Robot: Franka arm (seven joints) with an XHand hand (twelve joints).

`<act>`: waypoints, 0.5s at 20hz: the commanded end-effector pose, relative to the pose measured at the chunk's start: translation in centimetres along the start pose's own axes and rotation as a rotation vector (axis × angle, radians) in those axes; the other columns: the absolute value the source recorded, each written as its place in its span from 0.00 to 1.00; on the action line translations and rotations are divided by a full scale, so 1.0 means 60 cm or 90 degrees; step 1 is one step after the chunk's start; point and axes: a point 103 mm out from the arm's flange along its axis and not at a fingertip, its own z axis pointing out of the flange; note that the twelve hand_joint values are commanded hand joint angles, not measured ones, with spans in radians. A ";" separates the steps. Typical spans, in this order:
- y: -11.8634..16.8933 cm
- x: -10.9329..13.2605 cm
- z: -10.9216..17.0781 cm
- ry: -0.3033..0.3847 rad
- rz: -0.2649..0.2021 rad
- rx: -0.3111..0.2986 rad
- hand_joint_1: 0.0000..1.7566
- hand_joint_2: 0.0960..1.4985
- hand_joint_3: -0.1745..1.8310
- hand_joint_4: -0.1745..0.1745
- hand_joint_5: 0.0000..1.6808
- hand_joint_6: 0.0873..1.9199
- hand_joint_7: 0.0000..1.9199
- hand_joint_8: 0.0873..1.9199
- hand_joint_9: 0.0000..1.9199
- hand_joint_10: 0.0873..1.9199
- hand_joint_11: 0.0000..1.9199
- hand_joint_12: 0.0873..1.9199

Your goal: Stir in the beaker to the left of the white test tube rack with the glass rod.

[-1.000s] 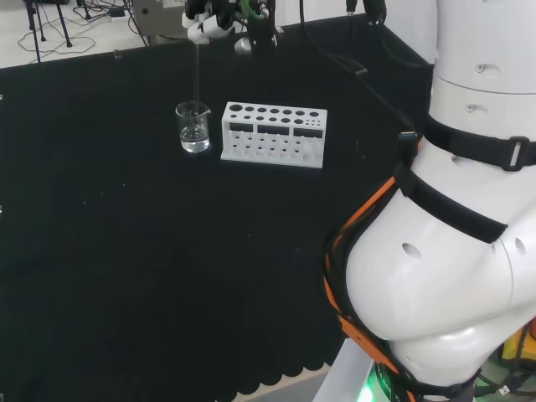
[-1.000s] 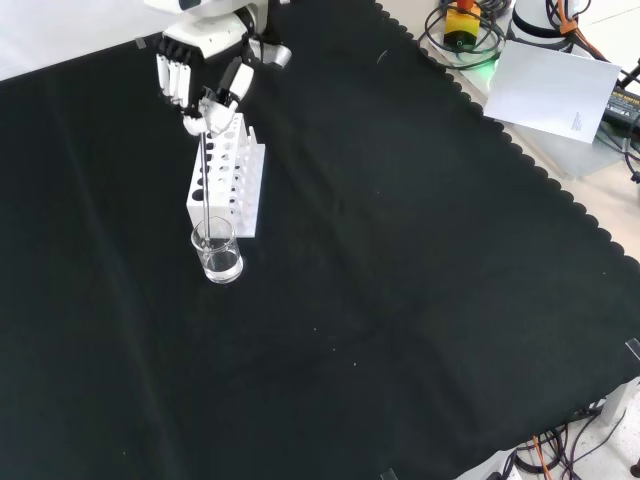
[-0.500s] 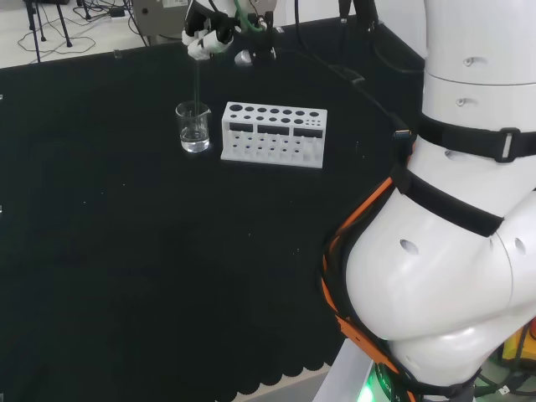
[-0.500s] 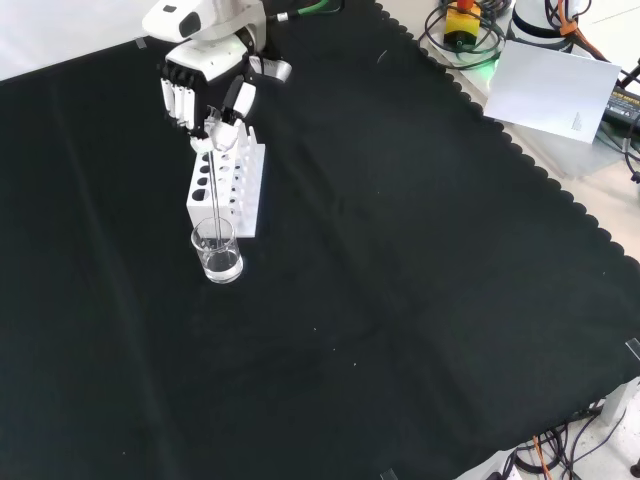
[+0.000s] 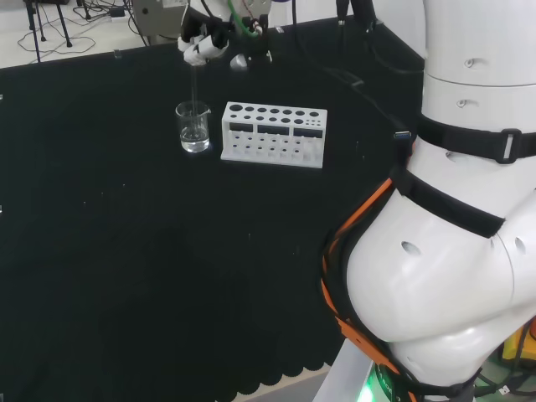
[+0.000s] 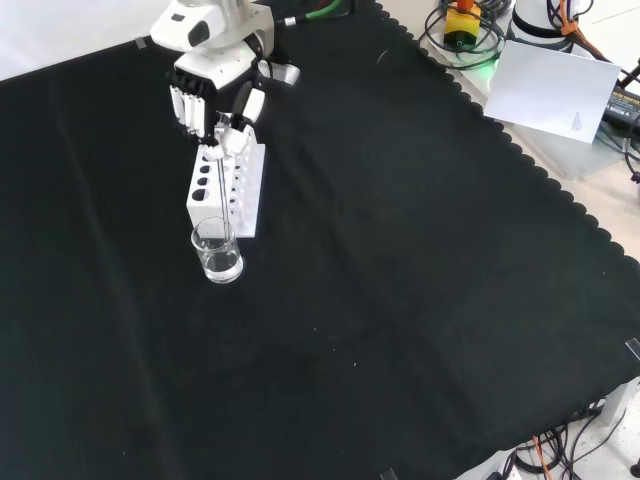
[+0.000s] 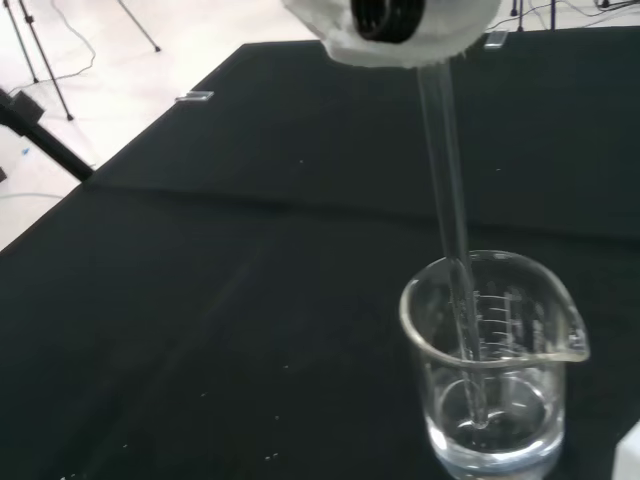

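The fingers (image 6: pixel 243 104) of the black and white hand (image 6: pixel 213 85) pinch the thin clear glass rod (image 7: pixel 453 255), whose tip rests inside the small clear glass beaker (image 6: pixel 217 250), beside the white test tube rack (image 5: pixel 273 134). Both stand near the black-clothed tabletop's (image 6: pixel 400 280) far edge in the head view, open cloth all around.

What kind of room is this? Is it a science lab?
Probably a robot lab set up for chemistry practice: a hand dips a glass rod into a beaker beside a white test tube rack.
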 end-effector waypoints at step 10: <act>0.060 -0.016 0.025 0.010 -0.003 0.009 0.74 0.66 0.11 0.00 0.71 0.12 0.60 0.53 0.90 0.33 0.70 0.40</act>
